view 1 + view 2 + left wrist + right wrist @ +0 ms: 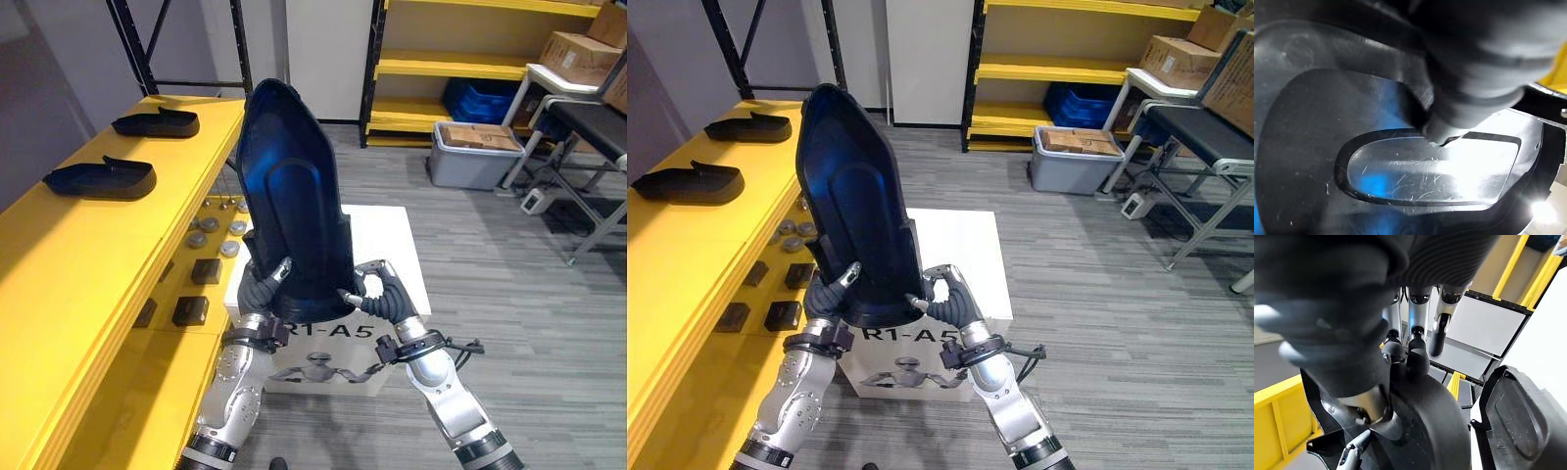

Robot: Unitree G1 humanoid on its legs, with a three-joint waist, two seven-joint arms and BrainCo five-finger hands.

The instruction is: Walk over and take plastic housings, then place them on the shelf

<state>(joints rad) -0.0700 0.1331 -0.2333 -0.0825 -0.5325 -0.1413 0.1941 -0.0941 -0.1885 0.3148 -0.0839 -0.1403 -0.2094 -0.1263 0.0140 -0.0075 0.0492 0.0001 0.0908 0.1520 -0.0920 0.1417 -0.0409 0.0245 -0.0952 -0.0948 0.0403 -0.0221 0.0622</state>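
I hold a large black plastic housing (294, 206) upright in front of me, its narrow end up and its hollow side toward me. My left hand (263, 284) grips its lower left edge and my right hand (382, 294) grips its lower right edge, both shut on it. In the right wrist view the fingers (1418, 352) curl over the housing's rim (1435, 421). The left wrist view looks at the housing's glossy inner face (1425, 171) from very close. Two more black housings (103, 178) (157, 123) lie on the yellow shelf (78, 264) to my left.
A white box (387, 245) stands on the floor right behind the held housing. Small grey and black parts (211, 235) lie on the shelf's lower level. A grey bin (475, 157), yellow racks (451, 64) and a dark table (588, 122) stand at the back right.
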